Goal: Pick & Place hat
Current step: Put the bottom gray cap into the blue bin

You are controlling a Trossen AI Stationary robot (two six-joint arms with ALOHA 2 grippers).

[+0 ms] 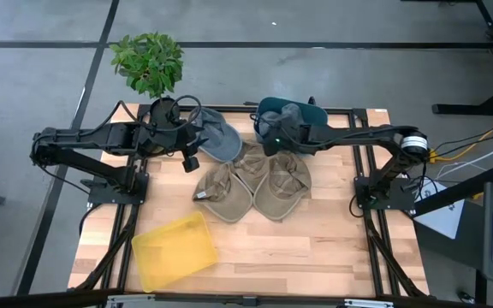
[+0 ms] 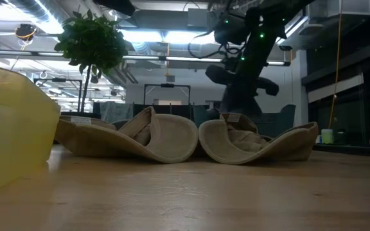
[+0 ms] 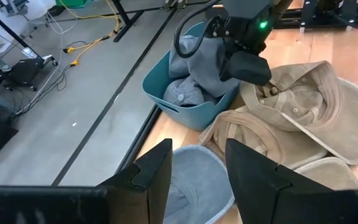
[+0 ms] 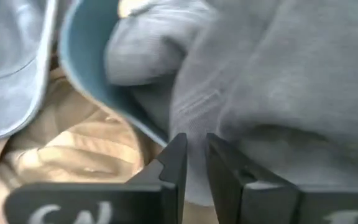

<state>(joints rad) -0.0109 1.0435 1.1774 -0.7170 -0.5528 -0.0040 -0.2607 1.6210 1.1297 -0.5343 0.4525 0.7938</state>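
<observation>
Now right gripper [image 4: 195, 163] nips grey hat [image 4: 278, 87] (over teal bin [image 3: 166, 93]).

hats [image 1: 255, 184]: matt cloth | table [image 1: 315, 248]: wood | bin [image 1: 174, 251]: glossy plastic

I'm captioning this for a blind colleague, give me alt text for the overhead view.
Seen from above, the right tool reaches over a teal bin holding grey hats, by tan hats heaped mid-table. The left tool hovers beside a grey hat. A yellow tray sits near the front and a plant behind.
</observation>
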